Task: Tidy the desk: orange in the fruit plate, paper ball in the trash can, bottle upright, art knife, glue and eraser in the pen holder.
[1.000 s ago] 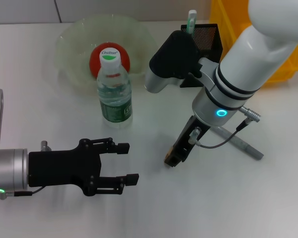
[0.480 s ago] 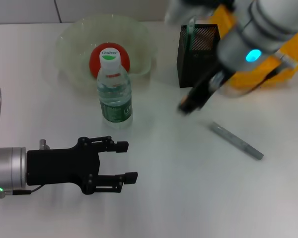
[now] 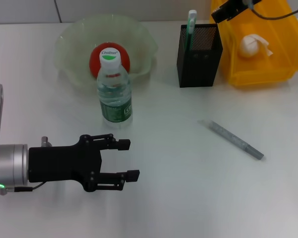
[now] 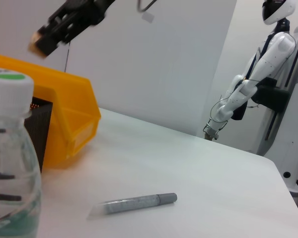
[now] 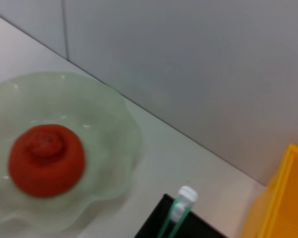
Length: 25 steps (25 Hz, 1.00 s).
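Although most of the tidying looked finished, one long item was not yet put away. On the tabletop (image 3: 169, 208) the orange (image 3: 97, 57) sat in the fruit plate (image 3: 69, 42) near the far left corner, and the bottle (image 3: 114, 91) stood upright just in front of that plate. At the far right edge the paper ball (image 3: 251, 45) lay inside the yellow trash can (image 3: 283, 54), and beside it the black pen holder (image 3: 198, 62) already held a green-and-white stick (image 3: 191, 25), probably the glue. A grey pen-shaped thing (image 3: 231, 140), likely the art knife, lay flat on the bare surface toward the right edge, well apart from the holder, so it was left to do.

The left gripper (image 3: 123, 159) hovered low near the front left edge with its fingers spread apart and nothing between them. The right gripper (image 3: 228, 10) was raised over the far edge above the trash can and cut off by the frame; whether its fingers were apart or together could not be told. No eraser was visible anywhere; the holder's mesh walls hid whatever else lay inside, so that step could not be judged
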Each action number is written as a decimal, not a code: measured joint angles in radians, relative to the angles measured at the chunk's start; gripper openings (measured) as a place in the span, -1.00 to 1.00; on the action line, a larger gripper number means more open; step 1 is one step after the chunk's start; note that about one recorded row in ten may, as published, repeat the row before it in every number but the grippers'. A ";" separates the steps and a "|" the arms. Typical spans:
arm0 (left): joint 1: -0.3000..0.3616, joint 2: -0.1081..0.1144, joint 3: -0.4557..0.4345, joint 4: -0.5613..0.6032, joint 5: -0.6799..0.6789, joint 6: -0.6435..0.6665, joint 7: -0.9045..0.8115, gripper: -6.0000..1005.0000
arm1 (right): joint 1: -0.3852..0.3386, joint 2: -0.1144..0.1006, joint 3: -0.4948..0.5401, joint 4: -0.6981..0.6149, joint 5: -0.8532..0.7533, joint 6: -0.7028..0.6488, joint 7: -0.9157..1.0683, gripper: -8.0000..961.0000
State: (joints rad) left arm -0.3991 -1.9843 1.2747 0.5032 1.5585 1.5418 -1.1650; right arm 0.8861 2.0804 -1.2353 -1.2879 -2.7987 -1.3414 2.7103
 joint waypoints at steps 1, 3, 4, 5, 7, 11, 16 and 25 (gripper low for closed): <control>-0.002 0.000 0.000 0.000 0.000 0.000 0.000 0.56 | 0.004 0.000 -0.002 0.038 -0.001 0.034 -0.004 -0.19; -0.006 0.000 0.000 0.000 0.000 0.000 -0.002 0.56 | 0.014 0.001 -0.004 0.098 0.004 0.086 -0.019 -0.19; -0.009 0.000 0.000 0.000 0.000 -0.001 -0.007 0.56 | 0.021 0.002 -0.005 0.142 0.026 0.129 -0.039 -0.19; -0.009 0.000 0.000 0.000 0.000 -0.001 -0.007 0.56 | 0.021 0.002 -0.005 0.142 0.026 0.129 -0.039 -0.16; -0.010 0.000 0.000 0.000 0.000 -0.003 -0.011 0.56 | 0.021 0.003 -0.005 0.161 0.061 0.151 -0.058 -0.11; -0.013 0.002 0.000 0.000 0.000 -0.006 -0.013 0.56 | 0.013 0.001 0.001 0.166 0.107 0.156 -0.086 0.00; -0.016 0.003 0.000 0.000 0.000 -0.008 -0.015 0.56 | 0.007 0.000 0.010 0.130 0.109 0.103 -0.092 0.14; -0.017 0.007 -0.003 0.000 -0.003 -0.007 -0.024 0.56 | -0.036 0.002 -0.015 -0.133 0.121 -0.365 -0.121 0.27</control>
State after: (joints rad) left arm -0.4165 -1.9773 1.2719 0.5031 1.5554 1.5351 -1.1892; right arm 0.8504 2.0824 -1.2507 -1.4213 -2.6772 -1.7064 2.5897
